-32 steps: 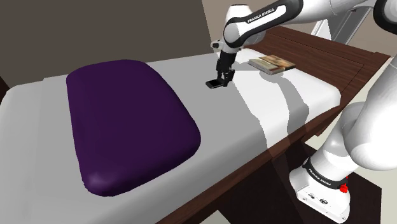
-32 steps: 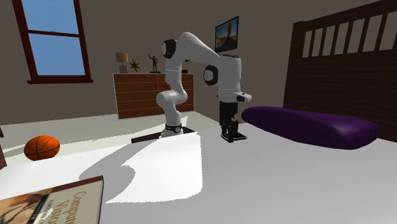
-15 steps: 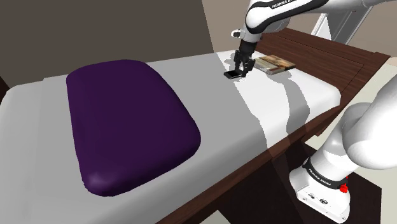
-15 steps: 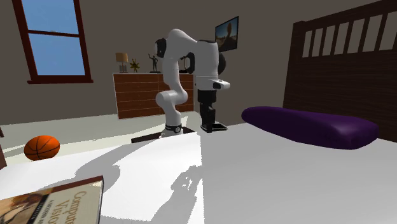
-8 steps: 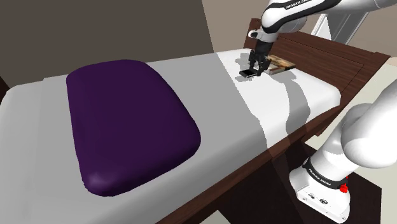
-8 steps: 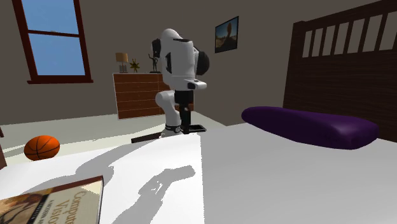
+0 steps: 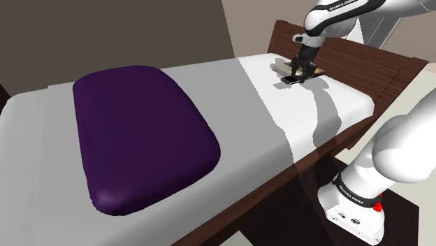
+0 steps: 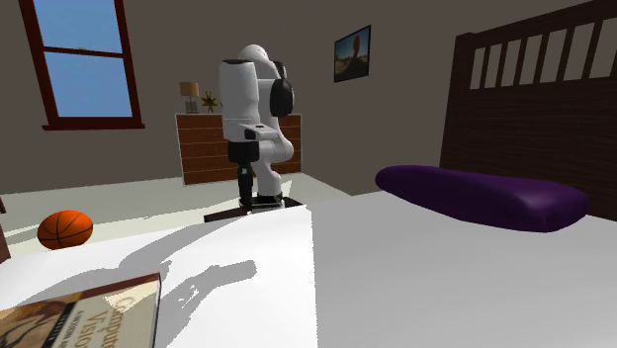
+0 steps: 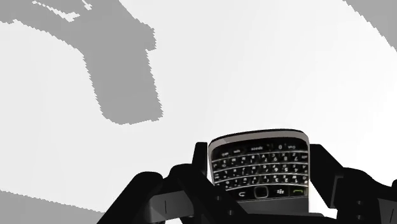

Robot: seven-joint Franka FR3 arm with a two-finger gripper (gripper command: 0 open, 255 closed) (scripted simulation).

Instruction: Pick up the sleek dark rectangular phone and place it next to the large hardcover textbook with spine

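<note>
The phone (image 9: 261, 167) is dark with a small keyboard and a silver rim. My gripper (image 9: 261, 191) is shut on it, one black finger (image 9: 191, 184) on each side. In the shoulder view the gripper (image 7: 299, 71) holds the phone (image 7: 291, 82) just above the white bed (image 7: 307, 112), right in front of the brown-covered book (image 7: 281, 66), which it partly hides. In the second exterior view the gripper (image 8: 244, 190) hangs far behind the book (image 8: 84, 314), which lies at the lower left corner.
A large purple pillow (image 7: 143, 133) lies on the bed near the dark slatted headboard (image 8: 534, 99). A dark footboard (image 7: 356, 59) runs behind the book. On the floor beyond are a basketball (image 8: 65, 229) and a wooden dresser (image 8: 213, 148).
The gripper, still clasping the phone, has travelled across the bed away from the pillow and now hangs well short of the book.
</note>
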